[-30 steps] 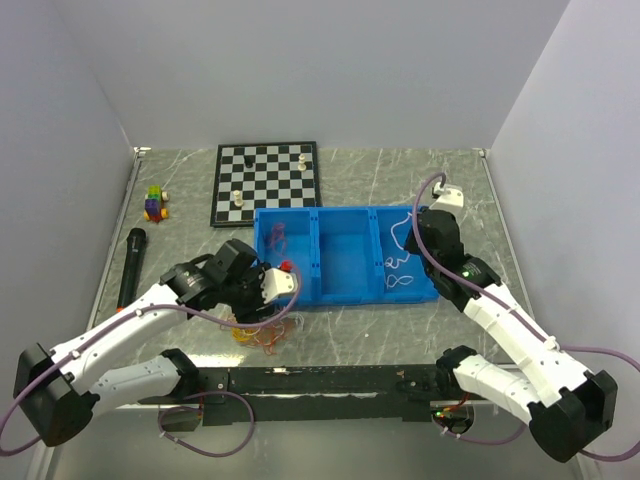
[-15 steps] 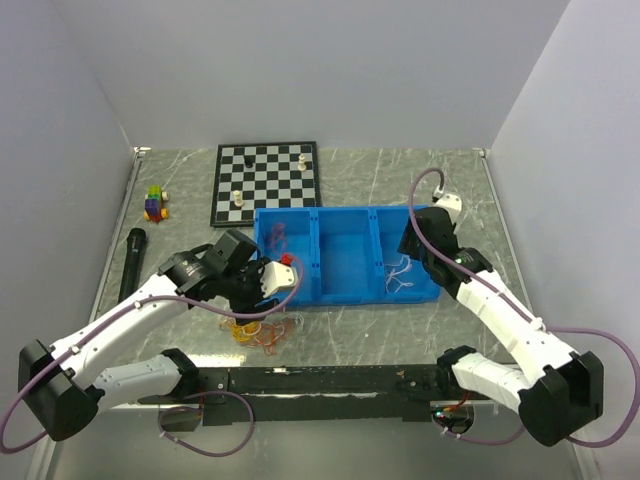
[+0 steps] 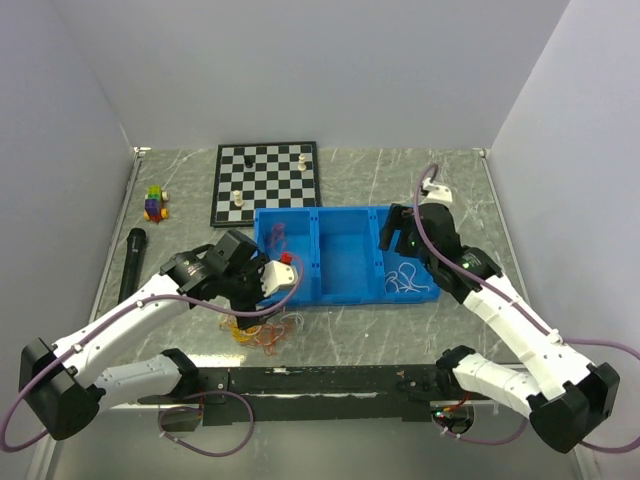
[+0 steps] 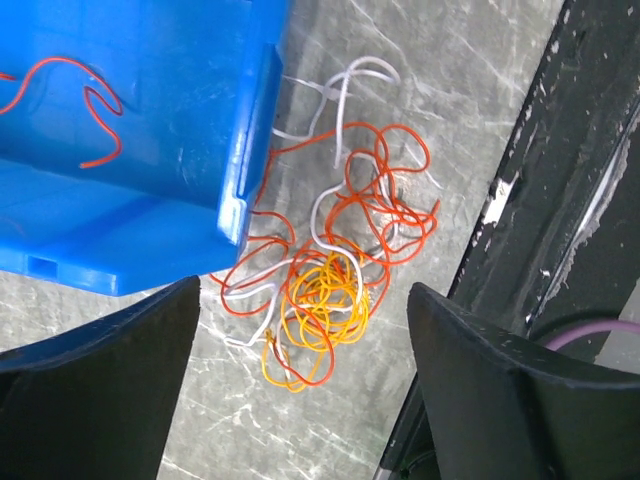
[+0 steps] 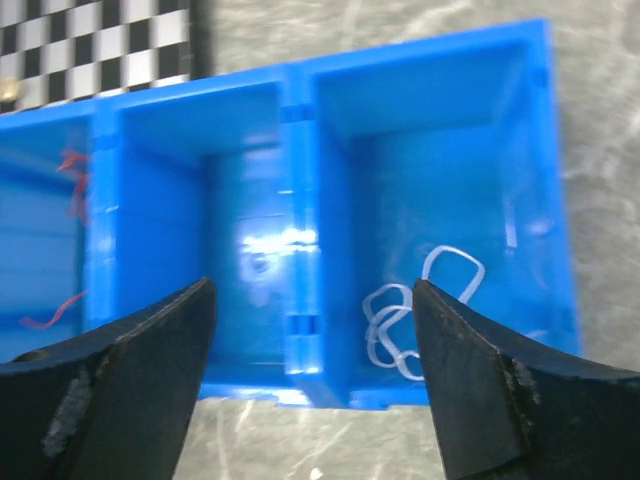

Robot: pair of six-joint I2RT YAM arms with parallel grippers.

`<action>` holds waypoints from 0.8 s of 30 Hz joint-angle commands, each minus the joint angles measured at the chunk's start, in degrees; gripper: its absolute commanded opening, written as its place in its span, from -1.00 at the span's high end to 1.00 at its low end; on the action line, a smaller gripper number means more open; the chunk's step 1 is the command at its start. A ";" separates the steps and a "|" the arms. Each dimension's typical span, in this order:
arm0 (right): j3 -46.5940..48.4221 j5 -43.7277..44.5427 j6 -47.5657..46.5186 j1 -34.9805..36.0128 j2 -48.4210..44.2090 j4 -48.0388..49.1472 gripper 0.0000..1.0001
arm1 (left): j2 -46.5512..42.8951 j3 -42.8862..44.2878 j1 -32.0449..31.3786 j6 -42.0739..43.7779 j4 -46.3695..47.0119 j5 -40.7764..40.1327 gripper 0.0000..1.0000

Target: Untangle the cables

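Orange cables (image 3: 265,336) lie half hidden under left arm (image 3: 130,320) from above; blue bin (image 5: 300,180) holds red cable (image 5: 72,165) left, white cable (image 5: 392,325) right; left gripper (image 4: 302,300) and right gripper (image 5: 312,290) gape, empty.

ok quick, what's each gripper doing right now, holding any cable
left gripper: open, holding nothing, above the tangle of cables on the table.
right gripper: open, holding nothing, above the blue bin.

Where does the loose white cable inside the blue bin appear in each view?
Top external: the white cable lies in the right compartment of the blue bin, toward the arms' side.
Left wrist: not in it.
Right wrist: the white cable is at lower centre-right, in the same compartment.
Shared landmark: the blue bin.
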 commanded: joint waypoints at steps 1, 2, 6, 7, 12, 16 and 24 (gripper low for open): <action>4.37 1.19 -0.25 5.18 1.07 -1.66 -0.79 | 0.11 0.66 0.67 -1.27 2.35 0.80 -0.83; 4.46 1.98 0.19 7.20 1.33 -1.57 -0.83 | 0.11 0.83 0.67 -1.53 2.62 0.98 -0.86; 6.30 6.29 2.74 16.34 5.54 -3.41 -0.97 | 0.90 2.32 1.37 -1.62 3.23 1.76 -0.91; 6.40 6.47 3.53 18.01 6.25 -3.59 -0.99 | 1.17 2.94 1.46 -1.71 3.24 2.20 -0.92; 3.15 3.32 7.57 21.45 5.03 -0.97 -1.00 | 1.08 5.40 4.35 -1.10 1.92 7.03 -0.99; 0.86 1.55 9.07 22.42 4.06 -0.95 -1.00 | 0.20 5.49 6.21 -0.92 2.35 8.36 -0.93; -3.88 -5.91 11.18 21.89 1.08 4.92 -1.00 | -1.38 4.70 7.17 -1.53 2.45 7.04 -0.93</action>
